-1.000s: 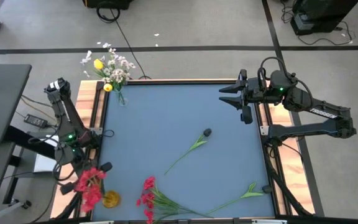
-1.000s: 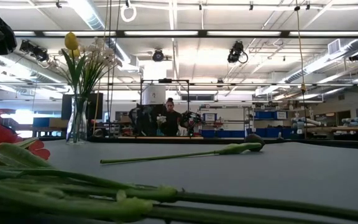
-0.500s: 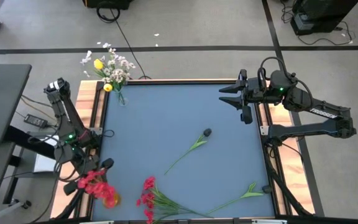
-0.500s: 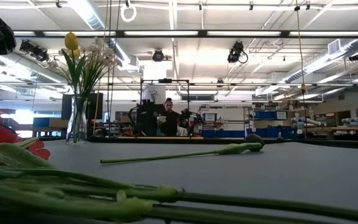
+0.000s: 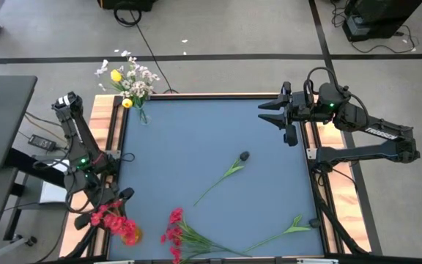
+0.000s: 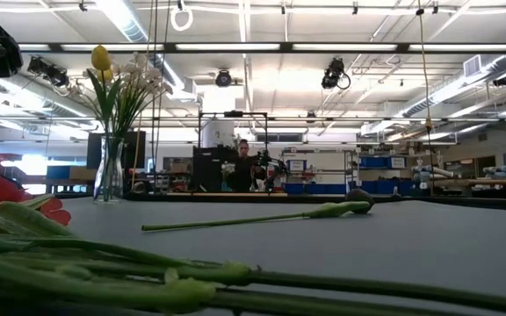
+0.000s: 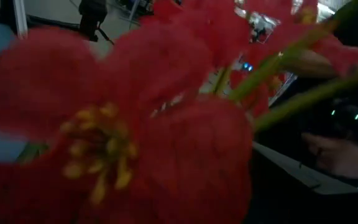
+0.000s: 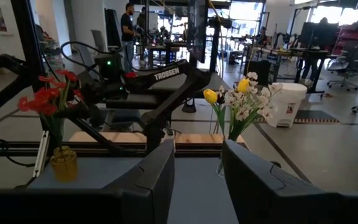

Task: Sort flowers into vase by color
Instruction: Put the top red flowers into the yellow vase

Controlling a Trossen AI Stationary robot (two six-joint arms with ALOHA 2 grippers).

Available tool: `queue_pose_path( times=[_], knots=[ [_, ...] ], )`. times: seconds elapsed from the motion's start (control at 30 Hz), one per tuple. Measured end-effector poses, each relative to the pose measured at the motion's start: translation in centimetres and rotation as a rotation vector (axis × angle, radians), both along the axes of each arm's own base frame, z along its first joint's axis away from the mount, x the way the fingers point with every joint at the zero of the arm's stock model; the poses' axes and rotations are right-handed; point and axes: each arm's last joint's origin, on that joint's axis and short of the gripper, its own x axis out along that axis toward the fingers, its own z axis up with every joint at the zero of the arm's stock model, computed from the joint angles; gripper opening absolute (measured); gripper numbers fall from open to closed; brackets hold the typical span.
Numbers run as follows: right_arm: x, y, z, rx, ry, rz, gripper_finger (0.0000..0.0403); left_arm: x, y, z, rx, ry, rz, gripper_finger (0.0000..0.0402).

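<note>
Beside red sprig (image 5: 107, 217), left gripper (image 5: 120, 198).

Our arms (image 5: 365, 139) are matte black w/ small green LEDs near the wrists, white TROSSEN lettering, chunky flat black fingers (image 8: 151, 180).

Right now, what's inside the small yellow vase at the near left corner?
The yellow vase holds a red flower sprig, stem down in its mouth, blossoms spread above. In the high view those red blossoms cover most of the vase, so anything else inside is hidden. The left gripper sits right beside it.
</note>
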Motion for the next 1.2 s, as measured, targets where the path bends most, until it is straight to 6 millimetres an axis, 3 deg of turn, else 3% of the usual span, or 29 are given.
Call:
queue_pose_path(
  times=[0.73, 0.87, 1.2],
  knots=[
    [0.00, 0.00, 0.00, 0.000, 0.000, 0.000, 0.0144, -0.01, 0.08, 0.15, -0.027, 0.014, -0.010, 0.0243],
    [0.00, 0.00, 0.00, 0.000, 0.000, 0.000, 0.0144, 0.30, 0.30, -0.04, 0.063, -0.070, 0.011, 0.0243],
    [0.00, 0.00, 0.00, 0.000, 0.000, 0.000, 0.0144, 0.36, 0.31, 0.09, 0.057, -0.083, 0.026, 0.0243]
  ],
)
